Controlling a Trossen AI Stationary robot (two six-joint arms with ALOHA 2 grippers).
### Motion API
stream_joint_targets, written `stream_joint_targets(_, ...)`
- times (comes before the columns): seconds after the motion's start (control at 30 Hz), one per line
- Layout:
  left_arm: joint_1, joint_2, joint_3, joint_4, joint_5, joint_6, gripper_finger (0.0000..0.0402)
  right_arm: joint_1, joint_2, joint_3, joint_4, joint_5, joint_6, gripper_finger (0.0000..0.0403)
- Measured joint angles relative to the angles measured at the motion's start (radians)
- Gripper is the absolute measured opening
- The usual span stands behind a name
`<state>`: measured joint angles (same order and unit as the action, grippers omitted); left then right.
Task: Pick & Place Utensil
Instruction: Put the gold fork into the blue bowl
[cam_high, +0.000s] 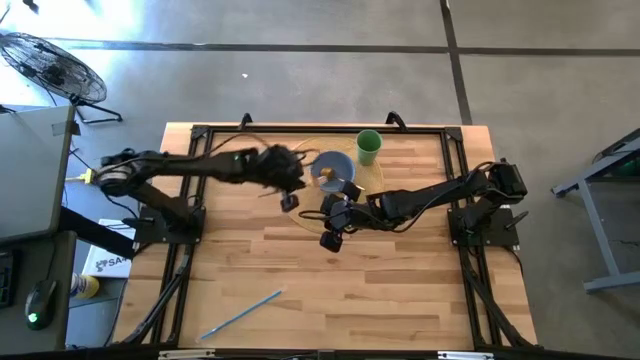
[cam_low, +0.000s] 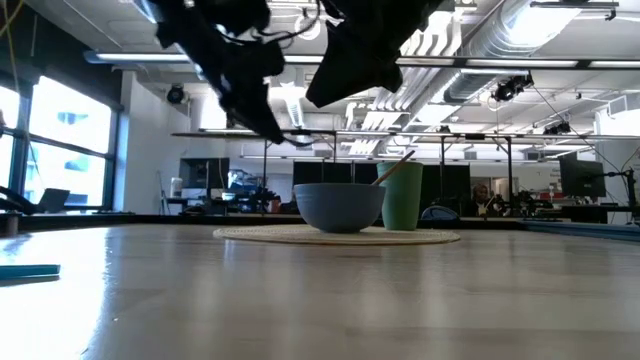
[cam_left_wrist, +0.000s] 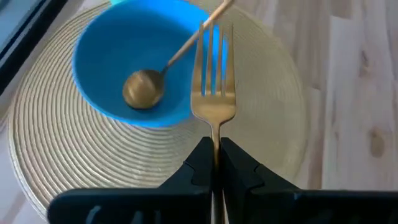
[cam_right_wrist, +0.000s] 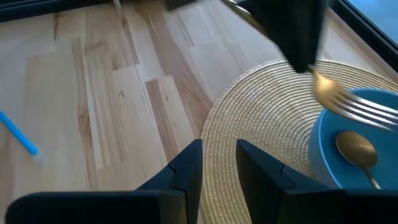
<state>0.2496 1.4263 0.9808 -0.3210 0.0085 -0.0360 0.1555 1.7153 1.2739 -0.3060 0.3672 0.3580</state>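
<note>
A gold fork (cam_left_wrist: 213, 93) sticks forward out of my shut left gripper (cam_left_wrist: 214, 152), its tines above the near rim of a blue bowl (cam_left_wrist: 106, 56). The bowl stands on a round woven placemat (cam_left_wrist: 74, 155) and holds a gold spoon (cam_left_wrist: 144, 87) whose handle leans on the rim. My left gripper (cam_high: 290, 195) hovers just left of the bowl (cam_high: 333, 168). My right gripper (cam_high: 335, 228) is open above the placemat's near edge (cam_right_wrist: 249, 118), touching nothing. A green cup (cam_high: 368, 147) stands behind the bowl on the mat. My left gripper pinches the fork's handle just behind the neck (cam_left_wrist: 214, 134) between its two fingers, with the fork running along the fingers and pointing out ahead of them. The fork is lifted clear; in the right wrist view it slants down from the gripper, tines (cam_right_wrist: 360, 111) over the bowl.
A blue utensil (cam_high: 240, 313) lies on the bare wood near the table's near-left corner, also in the right wrist view as the blue utensil (cam_right_wrist: 18, 140). A black frame (cam_high: 300, 130) edges the table. The two grippers are close together by the mat.
</note>
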Motion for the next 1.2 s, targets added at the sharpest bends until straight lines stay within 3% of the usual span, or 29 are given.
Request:
stream_joint_targets(0.23, 0.104, 0.203, 0.230, -0.125, 0.056, 0.095, 0.0006, 0.000, 0.000, 0.000, 0.017, 0.000, 0.000, 0.0091)
stream_joint_targets(0.43, 0.181, 0.303, 0.304, -0.129, 0.150, 0.179, 0.0007, 0.000, 0.000, 0.000, 0.026, 0.000, -0.097, 0.0090)
stream_joint_targets(0.53, 0.221, 0.318, 0.304, -0.133, 0.212, 0.187, 0.0007, 0.000, 0.000, 0.000, 0.035, -0.001, -0.095, 0.0091)
stream_joint_targets(1.0, 0.267, 0.328, 0.395, -0.216, 0.264, 0.166, 0.0007, 0.000, 0.000, 0.000, 0.138, 0.000, -0.073, 0.0090)
stream_joint_targets(1.07, 0.267, 0.328, 0.406, -0.208, 0.266, 0.166, 0.0007, 0.000, 0.000, 0.001, 0.156, -0.062, -0.016, 0.0090)
stream_joint_targets(1.13, 0.267, 0.328, 0.410, -0.212, 0.265, 0.166, 0.0007, -0.001, -0.009, 0.000, 0.162, -0.131, -0.086, 0.0091)
stream_joint_targets(1.2, 0.267, 0.328, 0.412, -0.212, 0.263, 0.166, 0.0007, 0.019, -0.038, -0.001, 0.143, -0.100, -0.116, 0.0091)
